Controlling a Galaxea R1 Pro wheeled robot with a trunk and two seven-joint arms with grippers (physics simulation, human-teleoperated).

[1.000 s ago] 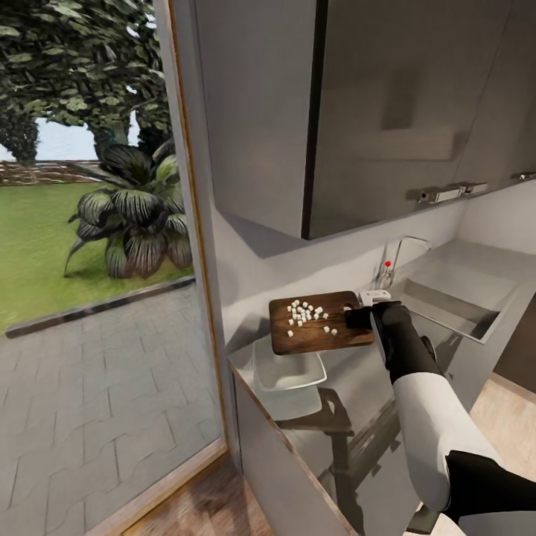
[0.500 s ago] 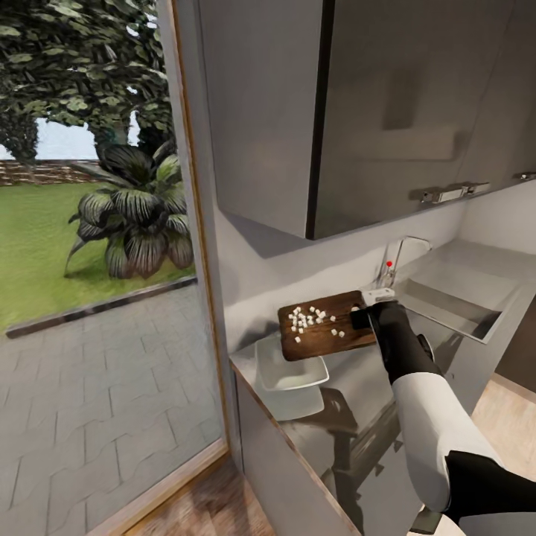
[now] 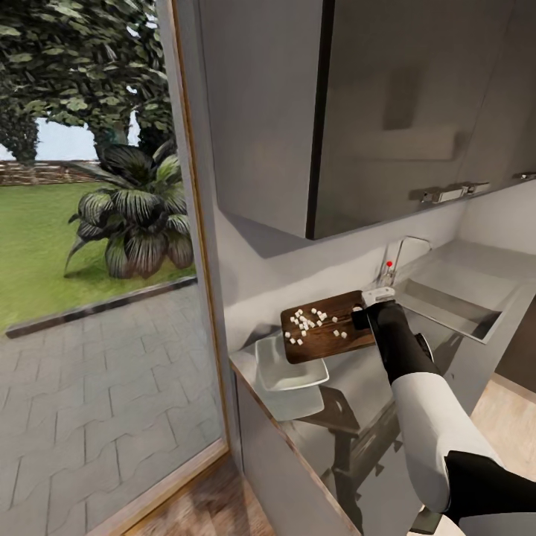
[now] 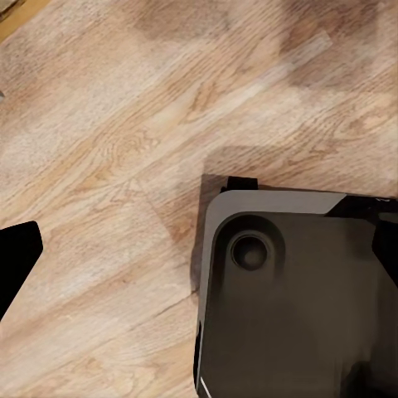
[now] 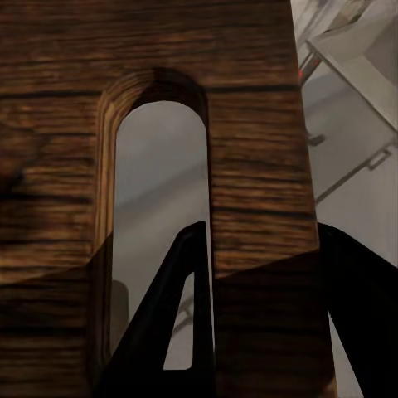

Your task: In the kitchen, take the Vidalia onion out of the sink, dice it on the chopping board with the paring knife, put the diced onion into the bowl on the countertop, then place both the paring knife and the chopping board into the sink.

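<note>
The right tool [image 3: 362, 318] is pinching the handle end of the rectangular brown wooden chopping board [image 3: 327, 336]. In the right wrist view one dark finger [image 5: 178, 323] is passing through the slot-shaped handle hole while the other is lying along the board's outer edge, so the wood between slot and edge is clamped between them.

The board is being held above the smooth grey metal tabletop [image 3: 357, 387], tilted, with its long axis running straight away from the tool. Its far, lower end is hanging over the shallow white squarish bowl [image 3: 286, 366], which is sitting on the tabletop beyond and below the tool. This is the relation the coming move depends on: the bowl is lying directly down the board's long axis, so a steeper tilt should send the pieces off the far end into it.

The diced onion [image 3: 307, 321], a loose scatter of tiny white cubes, is resting on the board's upper face, mostly toward the far half. None appears to have reached the bowl yet, though its interior is too pale to judge with confidence.

The rectangular stainless-steel sink [image 3: 447, 298] is lying behind the tool. The right arm alone is near the work; the left wrist view is facing pale wood plank floor [image 4: 108, 141] and the robot's dark base [image 4: 290, 298], and whether the left tool is spread or pressed together cannot be told.
</note>
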